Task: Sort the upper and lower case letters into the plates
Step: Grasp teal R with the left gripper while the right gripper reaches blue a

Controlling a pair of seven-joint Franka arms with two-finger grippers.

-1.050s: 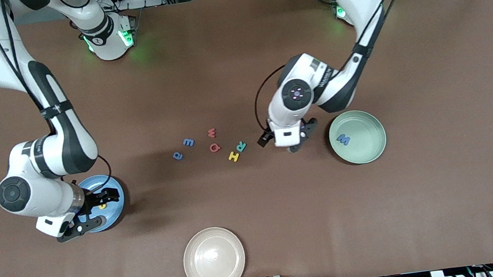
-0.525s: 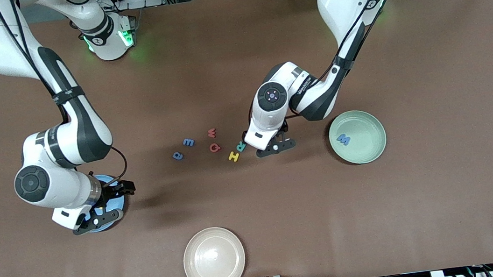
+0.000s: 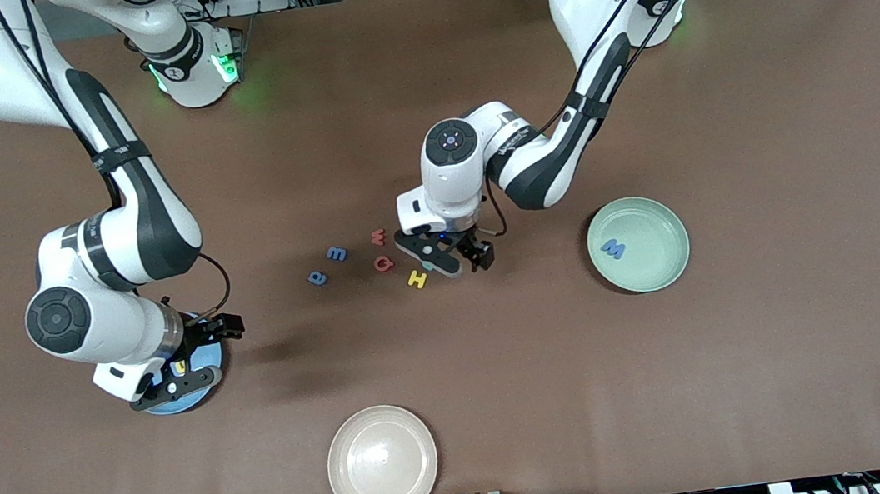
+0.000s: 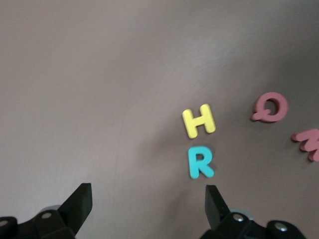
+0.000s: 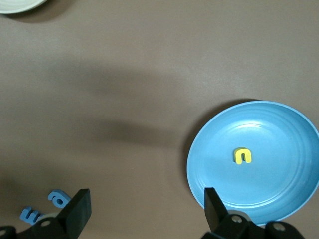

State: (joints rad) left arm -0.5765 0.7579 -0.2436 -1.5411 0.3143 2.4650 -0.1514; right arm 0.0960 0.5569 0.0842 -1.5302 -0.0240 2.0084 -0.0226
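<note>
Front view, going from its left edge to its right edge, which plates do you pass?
Sky blue plate, under the right gripper → cream-beige plate → pale mint green plate, holding a blue letter.

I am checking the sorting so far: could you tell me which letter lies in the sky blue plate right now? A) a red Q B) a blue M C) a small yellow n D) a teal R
C: the right wrist view shows a small yellow n lying alone in the sky blue plate.
</note>
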